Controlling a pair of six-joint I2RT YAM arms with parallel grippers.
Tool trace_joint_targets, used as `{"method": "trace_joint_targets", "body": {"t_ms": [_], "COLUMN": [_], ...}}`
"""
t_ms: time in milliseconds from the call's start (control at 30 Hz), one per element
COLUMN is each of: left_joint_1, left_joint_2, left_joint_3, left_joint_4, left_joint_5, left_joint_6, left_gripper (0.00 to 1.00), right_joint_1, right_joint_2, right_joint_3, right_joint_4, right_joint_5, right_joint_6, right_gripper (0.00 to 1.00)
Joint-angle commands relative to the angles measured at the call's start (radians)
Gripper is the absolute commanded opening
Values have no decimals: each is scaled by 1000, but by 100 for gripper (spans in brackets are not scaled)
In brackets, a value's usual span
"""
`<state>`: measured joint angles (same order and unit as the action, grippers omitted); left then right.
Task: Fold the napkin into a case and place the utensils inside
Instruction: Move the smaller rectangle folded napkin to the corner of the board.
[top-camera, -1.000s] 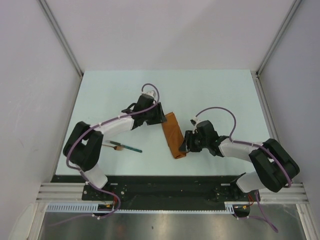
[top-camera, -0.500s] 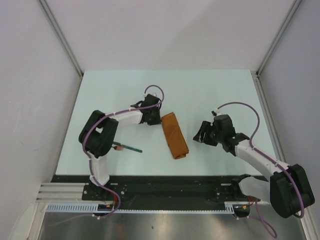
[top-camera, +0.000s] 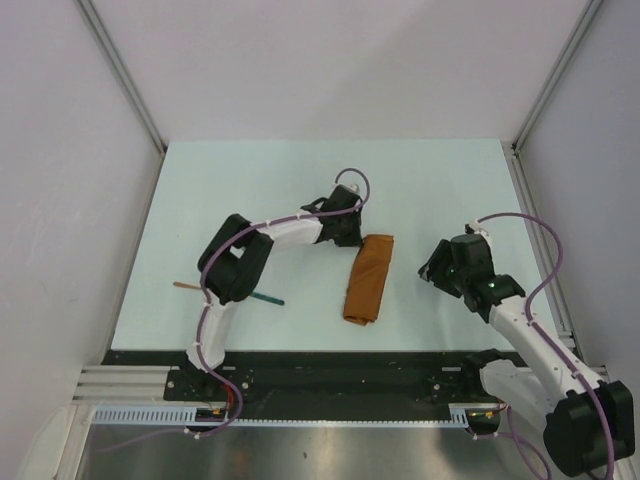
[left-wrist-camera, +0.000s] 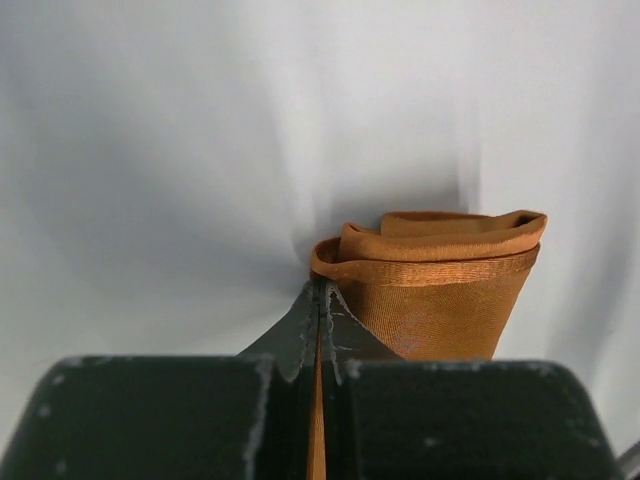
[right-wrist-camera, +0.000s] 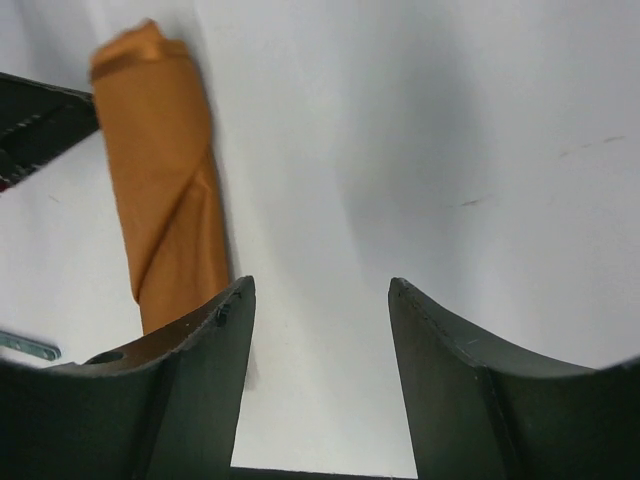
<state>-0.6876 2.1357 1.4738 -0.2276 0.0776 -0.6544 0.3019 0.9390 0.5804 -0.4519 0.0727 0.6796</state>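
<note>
The napkin (top-camera: 367, 280) is a narrow rust-orange folded strip, the case, lying slightly slanted at mid-table. My left gripper (top-camera: 356, 238) is at its far end, shut on a corner of the cloth. In the left wrist view, orange fabric runs between the closed fingers (left-wrist-camera: 300, 330) and the napkin's layered end (left-wrist-camera: 440, 285) bulges just ahead. My right gripper (top-camera: 436, 268) hovers to the right of the strip, open and empty (right-wrist-camera: 320, 290), with the napkin (right-wrist-camera: 165, 200) off to its left. The utensils lie left of the case: a teal-handled one (top-camera: 266, 297) and a pale wooden one (top-camera: 188, 286).
The pale table (top-camera: 250, 180) is walled by white panels on the left, back and right. A black rail (top-camera: 330, 365) runs along the near edge by the arm bases. The left arm's elbow (top-camera: 235, 262) stands close above the utensils.
My left gripper shut on the napkin's far end and pulled it right, swinging the strip. The right arm drew back to the right and opened wider. The wooden utensil came into view.
</note>
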Motion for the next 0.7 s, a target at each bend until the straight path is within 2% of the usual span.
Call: {"method": "trace_joint_targets", "body": {"t_ms": [0,233,400,533,667], "left_joint_1": [-78,-193,-271,-306,-293], "left_joint_2": [84,181,205,158,54], "left_joint_3": [120,241,238,201,181], "left_joint_4": [-16,25,83,77,-17], "left_joint_5": [114,246,353,328,222], "left_joint_6": [-8,1,-19,12,93], "left_gripper": [0,0,0,0,10], "right_joint_1": [-23,-52,-55,-57,-57], "right_joint_2": [-98,-219,-272,-289,-298], "right_joint_3": [27,33,36,27,6], "right_joint_4": [-73,-149,-182,-189,-209], "right_joint_5": [99,139,139,105,66], "right_joint_6": [32,35,43,23,26], "right_gripper": [61,61,62,61,61]}}
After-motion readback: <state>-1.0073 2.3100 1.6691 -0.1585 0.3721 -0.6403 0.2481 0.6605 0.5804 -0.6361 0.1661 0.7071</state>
